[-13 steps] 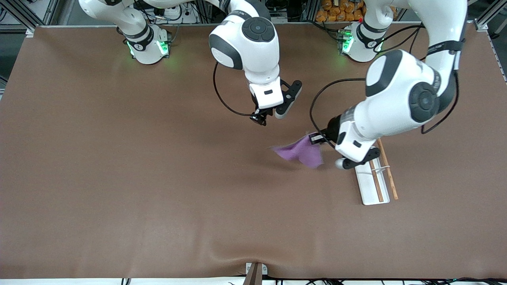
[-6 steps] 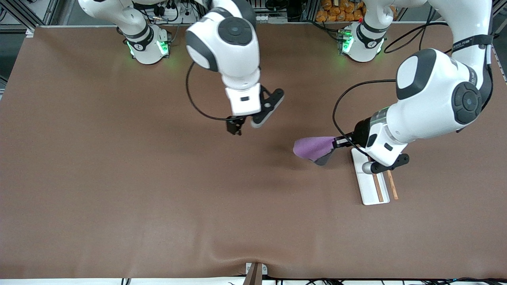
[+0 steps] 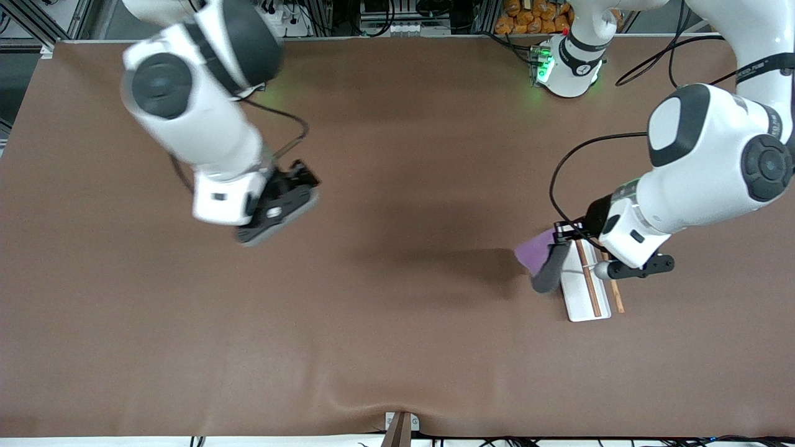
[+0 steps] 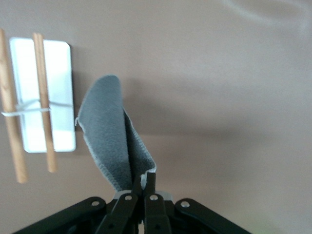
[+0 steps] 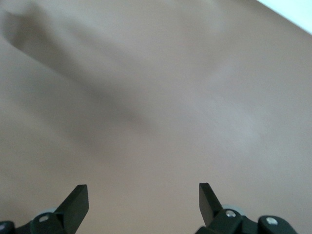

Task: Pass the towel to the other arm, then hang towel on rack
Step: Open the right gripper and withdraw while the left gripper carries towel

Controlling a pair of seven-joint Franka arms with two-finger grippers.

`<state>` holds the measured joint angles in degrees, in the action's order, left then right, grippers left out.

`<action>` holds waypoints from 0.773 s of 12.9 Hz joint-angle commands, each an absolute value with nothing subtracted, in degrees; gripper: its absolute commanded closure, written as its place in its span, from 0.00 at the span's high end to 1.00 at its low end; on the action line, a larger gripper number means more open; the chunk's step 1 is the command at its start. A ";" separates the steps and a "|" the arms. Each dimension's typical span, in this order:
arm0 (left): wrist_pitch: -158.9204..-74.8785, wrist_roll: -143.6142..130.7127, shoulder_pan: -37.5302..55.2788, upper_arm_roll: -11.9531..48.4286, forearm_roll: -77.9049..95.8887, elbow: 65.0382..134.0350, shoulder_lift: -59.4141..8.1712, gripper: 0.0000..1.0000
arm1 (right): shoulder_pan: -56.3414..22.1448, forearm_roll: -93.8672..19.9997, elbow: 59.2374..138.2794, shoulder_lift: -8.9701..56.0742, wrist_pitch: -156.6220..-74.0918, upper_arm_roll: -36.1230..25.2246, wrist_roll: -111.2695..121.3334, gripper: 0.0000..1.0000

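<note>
Front view: the left end effector hangs in the air over the edge of the rack, its fingers clenched on one corner of the towel. The towel droops from that grip as a folded flap, purple on the upper face and dark grey on the lower, and it hangs just beside the rack's white base, on the side toward the right arm's end of the desk. Whether the cloth touches the base cannot be told.

The rack lies toward the left arm's end of the desk, its two brown rods parallel along the white base and joined by a thin white crosspiece.

Left wrist view: the left end effector pinches the towel between closed fingertips; the grey face curls toward the camera, and the rack lies on the desk beneath and to one side of it.

The right end effector hangs over bare desk toward the right arm's end, well apart from towel and rack. Right wrist view: the right end effector is released, its two fingers spread wide with only brown desk between them.
</note>
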<state>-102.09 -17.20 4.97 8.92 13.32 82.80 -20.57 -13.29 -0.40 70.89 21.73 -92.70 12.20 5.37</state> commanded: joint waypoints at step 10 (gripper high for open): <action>-97.56 1.30 -6.84 9.32 8.53 84.46 -22.06 0.00 | -3.26 -1.58 89.98 0.98 -87.45 -2.28 4.75 1.00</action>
